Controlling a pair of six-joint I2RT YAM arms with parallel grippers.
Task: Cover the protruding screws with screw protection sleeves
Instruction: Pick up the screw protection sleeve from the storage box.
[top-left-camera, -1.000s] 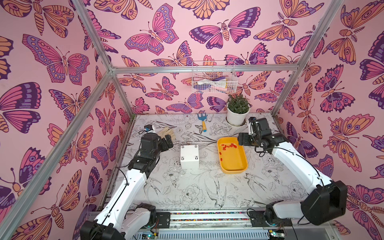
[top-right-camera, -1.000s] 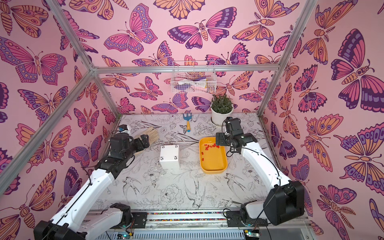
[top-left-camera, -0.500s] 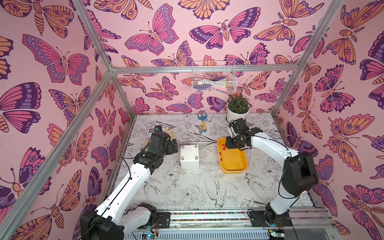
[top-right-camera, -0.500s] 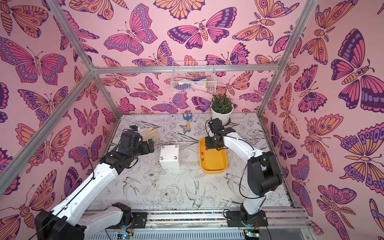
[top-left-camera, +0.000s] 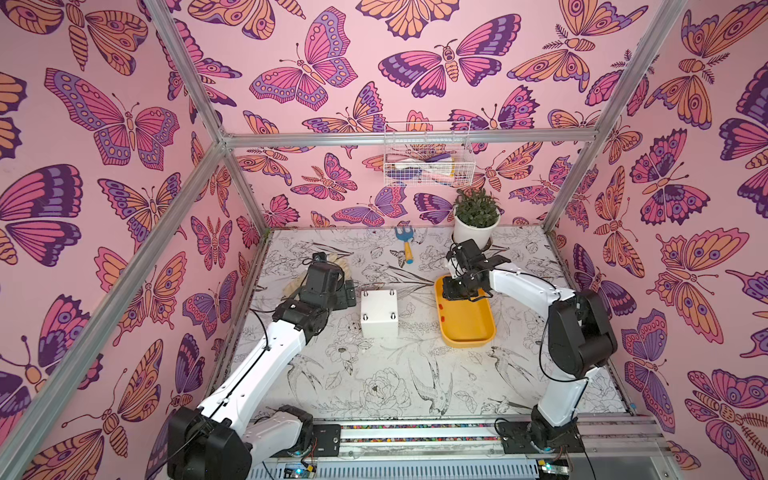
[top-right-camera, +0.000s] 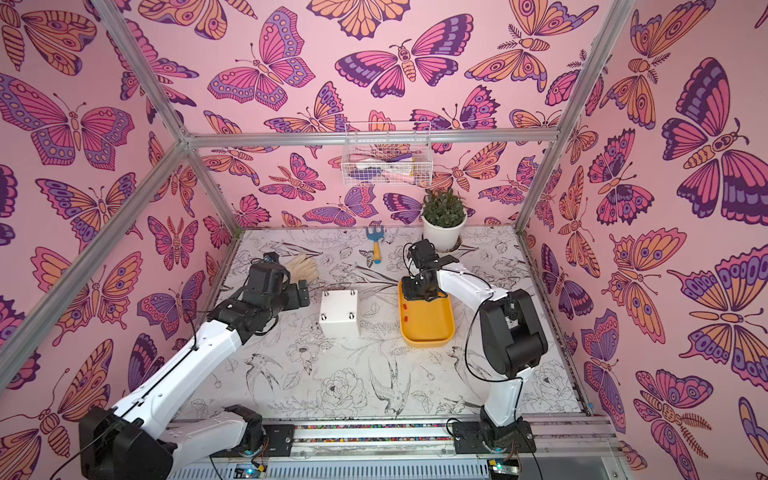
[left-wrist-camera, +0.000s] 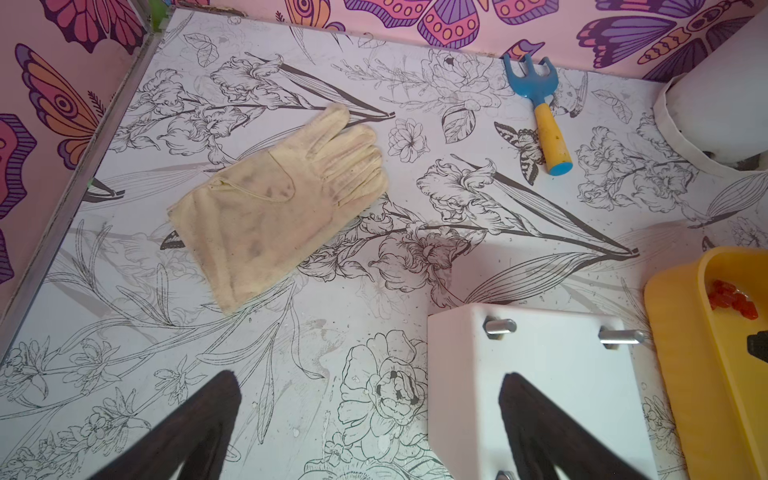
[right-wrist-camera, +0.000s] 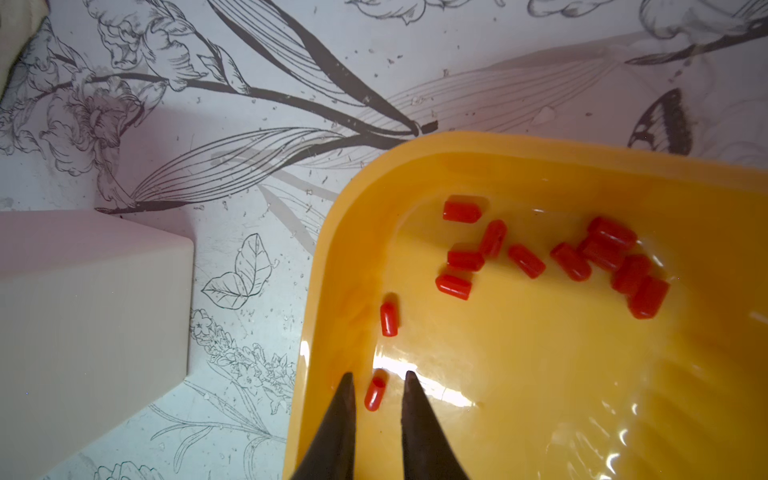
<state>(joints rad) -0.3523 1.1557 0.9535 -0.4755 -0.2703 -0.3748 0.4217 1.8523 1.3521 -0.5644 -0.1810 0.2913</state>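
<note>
A white box (top-left-camera: 379, 313) (top-right-camera: 338, 313) stands mid-table with silvery protruding screws (left-wrist-camera: 500, 326) at its top corners, all bare. The yellow tray (top-left-camera: 469, 328) (right-wrist-camera: 540, 145) to its right holds several red screw protection sleeves (right-wrist-camera: 602, 253). My right gripper (right-wrist-camera: 379, 374) (top-left-camera: 453, 296) reaches down into the tray's far end. Its jaws are narrowed around one lone sleeve (right-wrist-camera: 375, 394) lying on the tray floor, with a small gap on each side. Another sleeve (right-wrist-camera: 389, 318) lies just beyond. My left gripper (left-wrist-camera: 369, 376) (top-left-camera: 349, 293) hovers wide open at the box's left side, holding nothing.
A cream glove (left-wrist-camera: 282, 195) lies at the back left behind my left arm. A blue and yellow toy rake (top-left-camera: 406, 245) and a white potted plant (top-left-camera: 476, 224) stand at the back. A wire basket (top-left-camera: 426, 156) hangs on the rear wall.
My right arm swung left and down into the tray and its jaws narrowed around a sleeve. My left arm moved right, closer to the white box, still wide open.
</note>
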